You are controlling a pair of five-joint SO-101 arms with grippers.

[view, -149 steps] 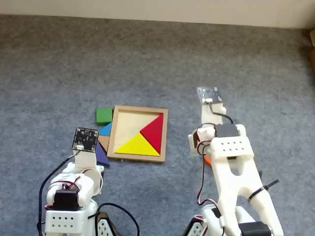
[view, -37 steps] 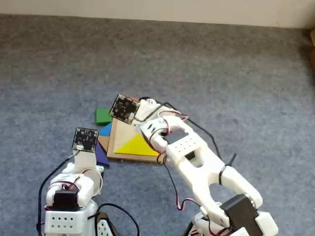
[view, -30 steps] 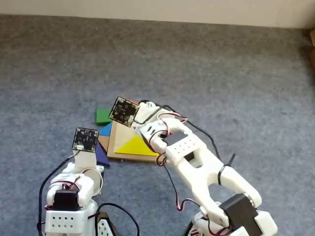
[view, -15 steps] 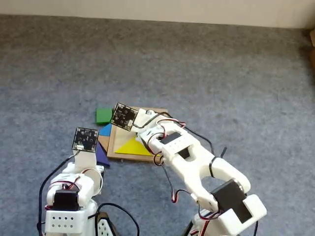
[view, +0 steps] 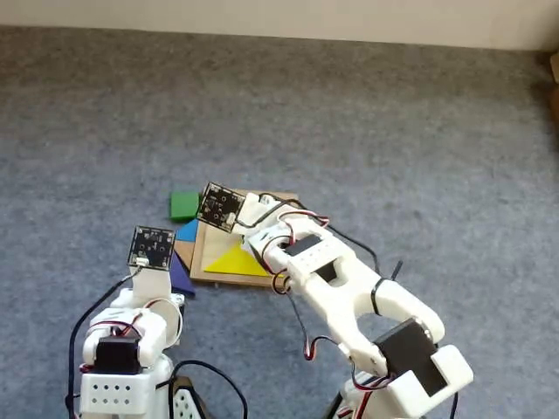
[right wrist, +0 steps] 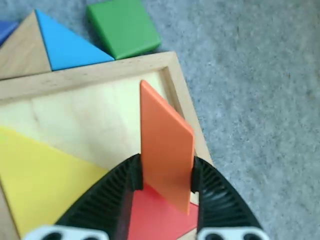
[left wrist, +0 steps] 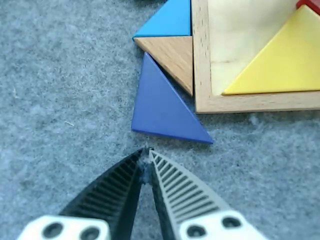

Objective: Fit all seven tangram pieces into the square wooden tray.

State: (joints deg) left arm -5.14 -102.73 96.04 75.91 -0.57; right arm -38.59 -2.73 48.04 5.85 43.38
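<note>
Right gripper (right wrist: 164,175): clamps the orange piece (right wrist: 166,145) by two opposite narrow edges, above the wooden tray (right wrist: 90,80).
Orange piece: stands on edge between the jaws, over the tray's bare floor near the corner closest to the green square (right wrist: 123,27), with its lower end by the red triangle (right wrist: 155,217). Impossible to tell whether touching the floor or not.
Wooden tray: lies on the grey carpet (view: 393,131) and holds the yellow triangle (right wrist: 45,175) and the red triangle edge to edge.
Left gripper (left wrist: 146,165): hangs low over the carpet, fingers pressed together on nothing, tips just beside the dark blue triangle (left wrist: 160,107).
Outside the tray: light blue triangle (left wrist: 167,20) and plain wooden triangle (left wrist: 172,57), both against one tray wall. Dark blue triangle flush along the wooden one. Green square just off the tray corner, beside the light blue triangle.
Right arm (view: 341,279): stretches across the tray in the high view.
</note>
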